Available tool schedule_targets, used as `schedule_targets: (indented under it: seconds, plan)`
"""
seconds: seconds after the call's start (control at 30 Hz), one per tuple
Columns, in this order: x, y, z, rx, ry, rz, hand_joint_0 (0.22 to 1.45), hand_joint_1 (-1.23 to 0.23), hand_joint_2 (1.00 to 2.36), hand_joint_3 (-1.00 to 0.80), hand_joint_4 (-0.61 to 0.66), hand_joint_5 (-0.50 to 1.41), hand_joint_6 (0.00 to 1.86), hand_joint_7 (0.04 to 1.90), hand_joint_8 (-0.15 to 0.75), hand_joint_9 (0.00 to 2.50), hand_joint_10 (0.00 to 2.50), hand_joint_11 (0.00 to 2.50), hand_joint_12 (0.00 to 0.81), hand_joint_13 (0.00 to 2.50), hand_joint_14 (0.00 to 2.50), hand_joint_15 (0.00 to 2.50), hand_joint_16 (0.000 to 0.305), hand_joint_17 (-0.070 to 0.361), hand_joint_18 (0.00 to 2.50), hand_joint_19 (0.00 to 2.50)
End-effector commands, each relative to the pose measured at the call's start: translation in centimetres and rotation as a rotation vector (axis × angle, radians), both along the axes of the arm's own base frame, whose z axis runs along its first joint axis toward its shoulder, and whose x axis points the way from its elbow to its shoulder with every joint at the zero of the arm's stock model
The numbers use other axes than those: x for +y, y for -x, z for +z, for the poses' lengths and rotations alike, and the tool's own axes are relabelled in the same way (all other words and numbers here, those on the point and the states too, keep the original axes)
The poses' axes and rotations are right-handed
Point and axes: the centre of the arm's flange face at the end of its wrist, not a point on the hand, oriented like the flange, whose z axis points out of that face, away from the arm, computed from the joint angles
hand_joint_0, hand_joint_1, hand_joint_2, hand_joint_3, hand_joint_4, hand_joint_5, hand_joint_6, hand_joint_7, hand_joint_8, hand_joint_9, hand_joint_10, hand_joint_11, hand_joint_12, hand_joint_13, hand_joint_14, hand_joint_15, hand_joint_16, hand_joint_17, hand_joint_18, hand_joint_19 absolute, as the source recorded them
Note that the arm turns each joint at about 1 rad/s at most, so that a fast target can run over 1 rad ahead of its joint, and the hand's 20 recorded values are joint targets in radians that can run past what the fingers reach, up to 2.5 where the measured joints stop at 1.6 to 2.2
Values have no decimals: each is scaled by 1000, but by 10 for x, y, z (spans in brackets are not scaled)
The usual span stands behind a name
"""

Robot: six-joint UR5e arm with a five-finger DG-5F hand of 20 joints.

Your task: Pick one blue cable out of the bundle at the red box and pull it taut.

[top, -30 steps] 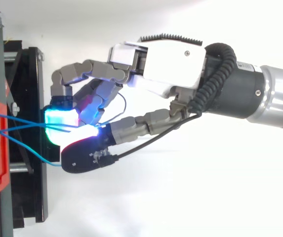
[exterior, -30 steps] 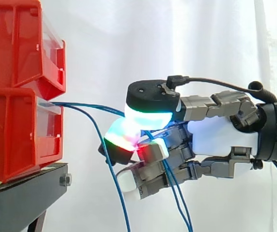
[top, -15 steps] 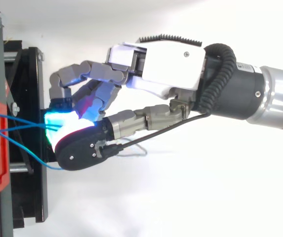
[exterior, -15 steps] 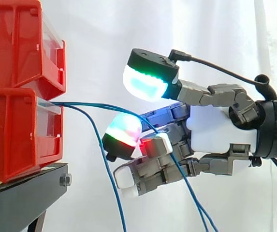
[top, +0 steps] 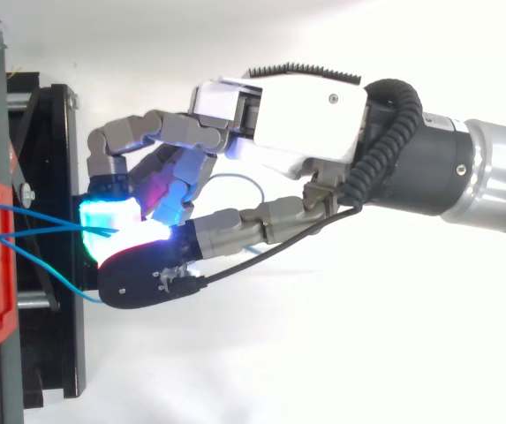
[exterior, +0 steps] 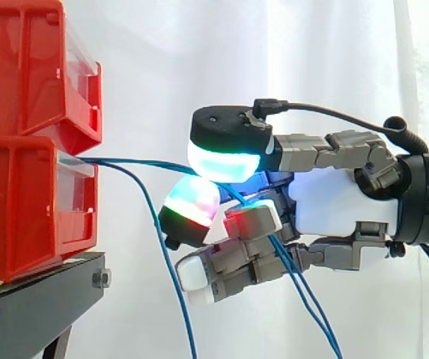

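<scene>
Two red bins (exterior: 27, 202): stacked at the left on the black stand (exterior: 34, 307), with the white curtain (exterior: 199, 60) behind.
Bundle (top: 23, 225): thin, wiry blue strands leaving the front of the lower bin and fanning out toward the hand.
Blue cable (exterior: 143, 162): here's the picked one, running almost level from the bin's front lip across the gap with just a slight bow, then vanishing between the glowing pads.
Hand (exterior: 341, 209): reaching in from the right, palm well clear of the bins, fingers curled.
Thumb pad (exterior: 225, 161): black-backed and glowing cyan-white, sitting on top of the cable.
Finger pad (exterior: 193, 206): glowing green and red, pressed up against the thumb pad from below, so the blue cable is pinched between the two.
Loose strand (exterior: 171, 269): it leaves the same bin and droops steeply down past the stand's edge, passing close by the lower pad.
Tails (exterior: 309, 305): two blue lines hanging from under the curled fingers, slanting down to the lower right.
From above: the strands meet at the bright pads just beside the stand.
</scene>
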Motion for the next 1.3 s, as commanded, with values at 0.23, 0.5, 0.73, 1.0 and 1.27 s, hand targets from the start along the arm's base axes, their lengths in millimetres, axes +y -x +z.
schedule_targets:
  seconds: [0.23,0.5,0.73,1.0,1.27]
  plan:
    - [0,-1,2,-5,2,0,614,-858,1027,-49,305,-15,501,1459,345,1256,23,1177,390,682,16,423,55,123,620,398]
    - [2,-1,2,-3,2,2,597,-1000,1017,-289,270,-48,541,1455,325,1157,23,1232,387,591,15,402,55,125,542,373]
    - [2,-1,2,-3,2,2,537,-622,1001,-500,257,-27,539,1421,346,1271,22,1228,396,637,15,409,56,126,560,428]
    - [0,-1,2,-3,2,0,627,-550,1016,-291,375,-9,501,1462,328,1296,22,1119,382,650,16,409,52,118,561,459]
    - [2,-1,3,-5,2,2,612,-717,1022,-131,333,4,500,1538,355,1296,21,1169,391,673,15,407,54,121,612,436]
